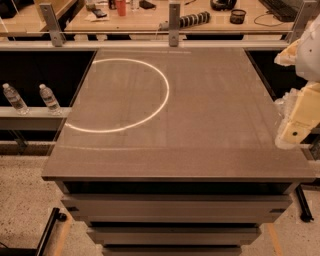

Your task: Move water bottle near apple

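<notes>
My gripper [296, 129] is at the right edge of the view, over the right rim of the brown table [180, 115]. It is cream-coloured and partly cut off by the frame. A pale translucent shape [285, 104] sits right against it; I cannot tell whether it is a water bottle. Two clear water bottles with white caps stand upright on a ledge left of the table, one [13, 99] further left and one [49, 99] nearer the table. No apple is in view.
A bright ring of reflected light [120, 95] lies on the table's left half. A metal rail with posts [173, 25] runs behind the table. Desks with clutter [150, 10] stand beyond it. Drawer-like tiers [175, 210] show below the table's front edge.
</notes>
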Robot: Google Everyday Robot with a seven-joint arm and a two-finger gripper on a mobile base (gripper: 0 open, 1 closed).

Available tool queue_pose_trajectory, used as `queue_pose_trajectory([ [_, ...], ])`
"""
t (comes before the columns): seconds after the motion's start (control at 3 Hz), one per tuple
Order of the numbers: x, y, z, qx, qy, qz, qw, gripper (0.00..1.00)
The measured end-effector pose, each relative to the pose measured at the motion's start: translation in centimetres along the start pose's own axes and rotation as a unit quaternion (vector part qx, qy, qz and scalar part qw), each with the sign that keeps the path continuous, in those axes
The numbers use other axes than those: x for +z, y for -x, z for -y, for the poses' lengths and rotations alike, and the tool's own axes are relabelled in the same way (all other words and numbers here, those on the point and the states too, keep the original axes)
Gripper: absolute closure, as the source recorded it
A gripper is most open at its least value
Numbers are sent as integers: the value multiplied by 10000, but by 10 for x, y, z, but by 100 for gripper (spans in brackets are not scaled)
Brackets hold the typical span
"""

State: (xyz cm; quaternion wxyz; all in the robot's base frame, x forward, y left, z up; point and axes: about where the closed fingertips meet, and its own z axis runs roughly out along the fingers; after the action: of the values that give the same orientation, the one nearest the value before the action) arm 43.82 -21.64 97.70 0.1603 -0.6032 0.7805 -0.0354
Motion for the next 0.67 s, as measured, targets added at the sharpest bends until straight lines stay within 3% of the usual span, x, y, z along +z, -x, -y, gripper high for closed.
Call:
queue_pose_trajectory([
  [0.67, 2, 5, 12, -69, -140, 164, 9997, 0],
])
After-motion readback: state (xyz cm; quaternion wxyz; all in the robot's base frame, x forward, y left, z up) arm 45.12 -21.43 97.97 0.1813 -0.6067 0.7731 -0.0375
